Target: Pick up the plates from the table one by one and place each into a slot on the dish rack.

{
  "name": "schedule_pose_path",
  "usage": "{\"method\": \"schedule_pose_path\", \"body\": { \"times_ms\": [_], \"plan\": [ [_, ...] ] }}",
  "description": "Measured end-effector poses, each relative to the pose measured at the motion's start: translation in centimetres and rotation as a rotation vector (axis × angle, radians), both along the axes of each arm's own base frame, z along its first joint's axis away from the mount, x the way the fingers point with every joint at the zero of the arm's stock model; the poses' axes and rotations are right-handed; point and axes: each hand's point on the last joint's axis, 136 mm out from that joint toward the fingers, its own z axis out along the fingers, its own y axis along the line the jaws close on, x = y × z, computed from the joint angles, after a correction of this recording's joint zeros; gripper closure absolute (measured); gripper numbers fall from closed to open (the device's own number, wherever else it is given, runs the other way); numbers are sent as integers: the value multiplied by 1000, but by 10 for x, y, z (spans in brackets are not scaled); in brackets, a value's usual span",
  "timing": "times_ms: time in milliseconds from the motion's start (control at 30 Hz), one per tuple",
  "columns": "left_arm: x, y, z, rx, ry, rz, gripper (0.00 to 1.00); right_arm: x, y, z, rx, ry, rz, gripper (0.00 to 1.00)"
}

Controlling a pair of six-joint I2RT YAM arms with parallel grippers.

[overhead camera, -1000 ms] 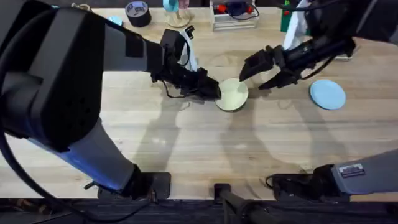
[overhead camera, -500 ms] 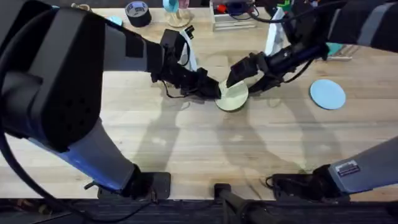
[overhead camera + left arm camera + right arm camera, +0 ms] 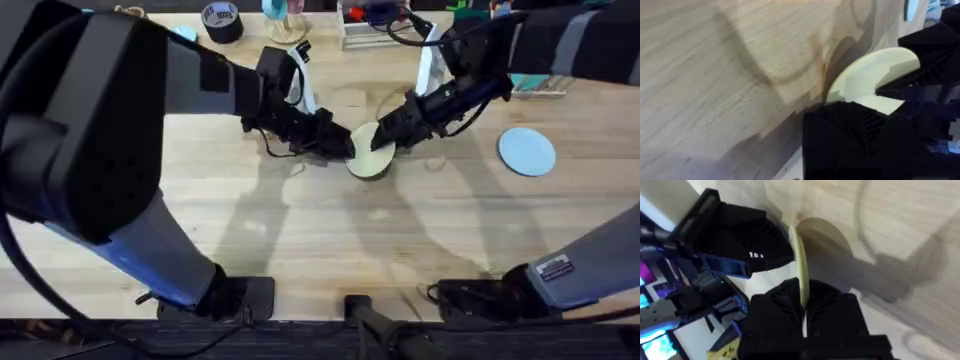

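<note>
My left hand (image 3: pixel 343 146) is clamped on the left rim of the pale yellow plate (image 3: pixel 370 152), holding it tipped up off the counter (image 3: pixel 300 230) near the middle; in my left wrist view the plate (image 3: pixel 872 80) juts out past my black finger (image 3: pixel 860 135). From the other side my right hand (image 3: pixel 388 130) is pinched on the same plate, and in my right wrist view its thin edge (image 3: pixel 800 275) runs straight down between my fingers (image 3: pixel 775 315), with my left hand (image 3: pixel 747 240) just beyond it. Further right the light blue plate (image 3: pixel 526 151) lies flat on the counter, well apart from both hands. The wide planks in front of the plates are bare wood, crossed by the arms' shadows.
</note>
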Motion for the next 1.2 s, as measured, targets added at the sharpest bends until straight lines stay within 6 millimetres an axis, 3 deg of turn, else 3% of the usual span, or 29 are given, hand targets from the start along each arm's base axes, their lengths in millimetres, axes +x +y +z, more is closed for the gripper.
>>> {"method": "schedule_pose_path", "body": {
  "times_ms": [500,733,1200],
  "plan": [
    [0,1,1,7,3,2,959,1,1,1,4,-8,6,969],
    [2,11,11,119,-56,26,959,-4,-6,7,-41,-23,19,969],
    [16,52,109,335,-344,136,961,5,-63,74,-222,-204,-84,969]
  ]
}}
